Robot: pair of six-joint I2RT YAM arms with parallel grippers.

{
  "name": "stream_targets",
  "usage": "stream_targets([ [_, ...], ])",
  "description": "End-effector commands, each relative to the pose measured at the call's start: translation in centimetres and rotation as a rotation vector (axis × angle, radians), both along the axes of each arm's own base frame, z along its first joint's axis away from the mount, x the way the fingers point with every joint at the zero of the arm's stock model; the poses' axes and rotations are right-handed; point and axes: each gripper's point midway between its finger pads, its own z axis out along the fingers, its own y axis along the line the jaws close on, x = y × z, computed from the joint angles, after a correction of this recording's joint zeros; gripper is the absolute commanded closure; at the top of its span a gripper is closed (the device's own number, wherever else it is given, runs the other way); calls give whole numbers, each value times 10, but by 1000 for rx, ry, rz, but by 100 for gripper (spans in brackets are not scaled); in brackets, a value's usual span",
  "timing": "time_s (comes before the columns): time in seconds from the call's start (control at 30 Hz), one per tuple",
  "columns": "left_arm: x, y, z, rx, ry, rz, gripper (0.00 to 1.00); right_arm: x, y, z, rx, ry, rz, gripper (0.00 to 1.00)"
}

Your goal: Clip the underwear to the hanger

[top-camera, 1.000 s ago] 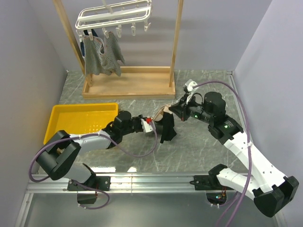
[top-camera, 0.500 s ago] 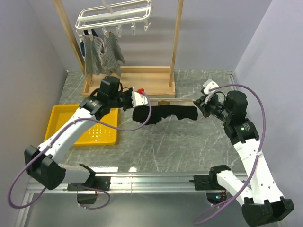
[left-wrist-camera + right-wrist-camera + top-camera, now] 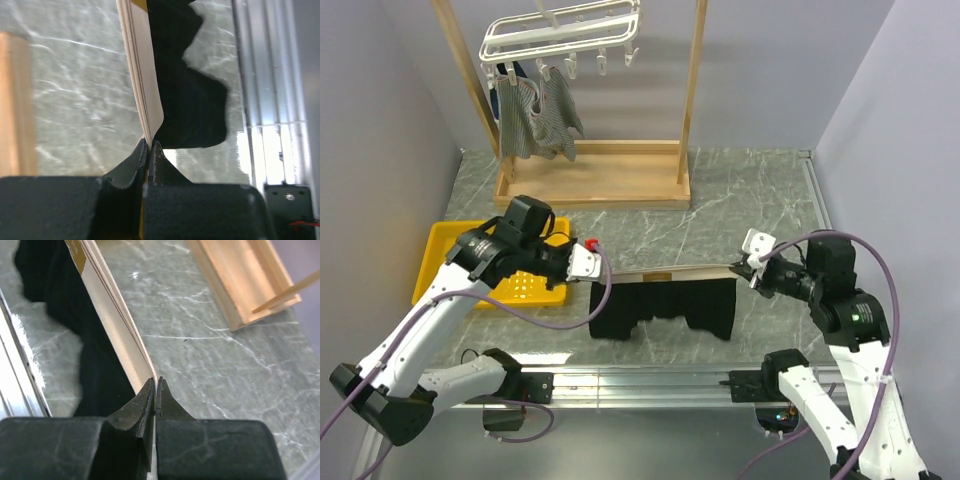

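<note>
The underwear, black boxer briefs with a beige waistband, hangs stretched flat between my two grippers above the near table. My left gripper is shut on the waistband's left end; in the left wrist view the jaws pinch the beige band, black cloth to its right. My right gripper is shut on the right end; in the right wrist view it pinches the band, black cloth to its left. The white hanger hangs at the top of the wooden frame, far from both grippers.
A grey striped garment is clipped at the hanger's left side; several free clips dangle to its right. The wooden frame stand sits at the back. A yellow tray lies under my left arm. Metal rail runs along the near edge.
Both grippers have pulled apart and come toward the near edge, lifting the underwear from a bunched lump into a flat, taut hanging sheet. The left arm swung back over the tray.
</note>
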Motion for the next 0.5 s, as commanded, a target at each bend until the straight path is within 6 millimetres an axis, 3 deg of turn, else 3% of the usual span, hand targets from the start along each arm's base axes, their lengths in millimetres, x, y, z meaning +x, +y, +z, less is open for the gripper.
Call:
stream_targets([
  [0.0,-9,5,-40,92,177,1,100,13,-8,-48,-75,121,-25,100],
  [0.13,19,-10,-76,163,298,53,100,57,1,-77,-62,186,-47,100],
  [0.17,32,-11,-97,229,362,111,100,68,4,-94,-60,257,-59,100],
  [0.23,59,-17,-105,267,363,159,99,91,9,-100,-47,259,-79,100],
  [0.27,68,-18,-126,312,413,177,100,101,10,-115,-56,308,-93,100],
  [0.33,99,-22,-133,301,382,234,100,128,13,-118,-44,291,-126,100],
  [0.37,109,-22,-148,321,413,268,100,138,13,-135,-55,333,-142,100],
  [0.43,141,-24,-155,330,355,331,100,166,13,-132,-49,307,-187,100],
  [0.47,151,-21,-171,361,372,365,100,175,15,-147,-53,352,-203,100],
])
